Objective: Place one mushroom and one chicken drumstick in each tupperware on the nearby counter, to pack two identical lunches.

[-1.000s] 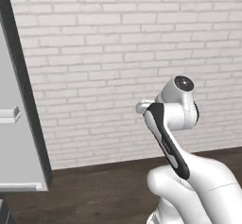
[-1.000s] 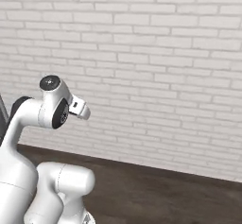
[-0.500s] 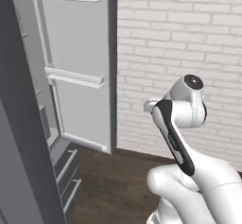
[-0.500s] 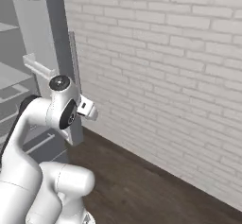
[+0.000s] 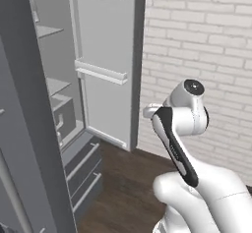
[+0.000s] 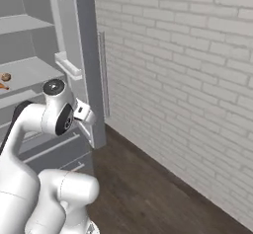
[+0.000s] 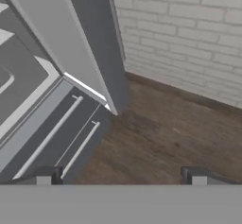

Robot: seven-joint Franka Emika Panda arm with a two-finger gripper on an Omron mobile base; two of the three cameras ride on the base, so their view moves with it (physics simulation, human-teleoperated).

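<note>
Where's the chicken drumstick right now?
In the right base view, the chicken drumstick lies at the far left edge on a fridge shelf, just below the brown mushroom.

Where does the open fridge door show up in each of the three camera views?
Left base view: fridge door upper centre, its shelved inner face toward the camera.
Right base view: fridge door upper left, seen edge-on.
Hand view: fridge door slanting from top left to centre.
Shared landmark: white brick wall beside it.

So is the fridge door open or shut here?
Open: the fridge door stands swung out against the brick wall, with the inner shelves exposed.
</note>
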